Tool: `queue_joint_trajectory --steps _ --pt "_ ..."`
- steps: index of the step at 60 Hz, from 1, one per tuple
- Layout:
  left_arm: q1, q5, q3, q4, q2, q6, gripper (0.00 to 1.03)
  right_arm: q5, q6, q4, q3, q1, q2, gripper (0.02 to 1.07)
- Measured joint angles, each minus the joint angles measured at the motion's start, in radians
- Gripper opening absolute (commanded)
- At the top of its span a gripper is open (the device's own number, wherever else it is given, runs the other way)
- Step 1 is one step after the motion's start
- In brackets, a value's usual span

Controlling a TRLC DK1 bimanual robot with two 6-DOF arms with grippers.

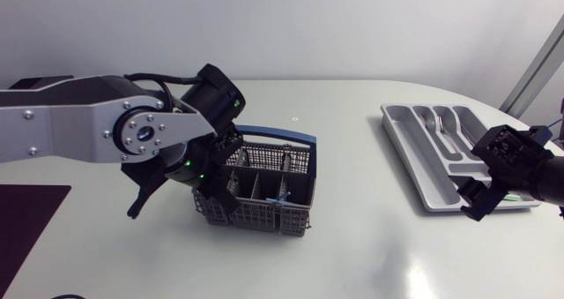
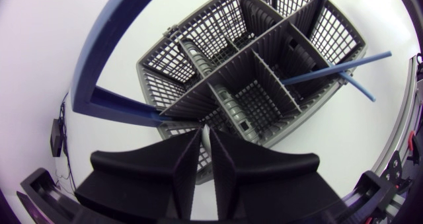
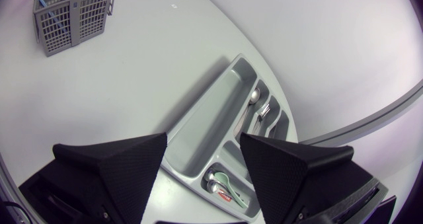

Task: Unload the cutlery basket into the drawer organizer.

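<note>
In the basket (image 2: 155, 85), blue sticks (image 2: 344, 69); in the organizer (image 3: 211, 118), silver cutlery (image 3: 261, 112).

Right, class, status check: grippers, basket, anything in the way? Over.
Left gripper at basket corner. Right gripper open over organizer. Blue-handled pieces in basket. No obstruction seen.

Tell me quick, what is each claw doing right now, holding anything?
Left gripper: jaws shut on a thin pale handle at the basket, likely cutlery.
Right gripper: jaws wide open, empty, over the drawer organizer.
</note>
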Motion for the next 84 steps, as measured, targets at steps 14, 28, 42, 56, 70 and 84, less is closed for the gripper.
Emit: queue_joint_trajectory --steps 14,28,42,56,70,84 --pt "-0.018 -0.093 0.0 -0.019 0.005 0.042 0.09 0.0 0.0 0.0 -0.022 0.0 -0.001 0.82" --pt "-0.037 -0.105 0.017 -0.049 -0.095 0.118 0.09 0.0 0.0 -0.002 -0.028 0.019 -0.021 0.82" --pt "-0.048 -0.107 0.079 -0.11 -0.183 0.129 0.09 0.0 0.015 -0.025 -0.028 0.045 -0.055 0.82" --pt "-0.074 -0.101 0.217 -0.154 -0.286 0.132 0.09 -0.01 0.109 -0.069 -0.022 0.139 -0.158 0.82" --pt "-0.1 0.109 0.317 -0.174 -0.308 0.054 0.09 -0.045 0.275 -0.128 0.016 0.369 -0.264 0.82" --pt "-0.073 0.393 0.348 -0.176 -0.225 -0.042 0.09 -0.005 0.44 -0.14 0.085 0.653 -0.294 0.81"
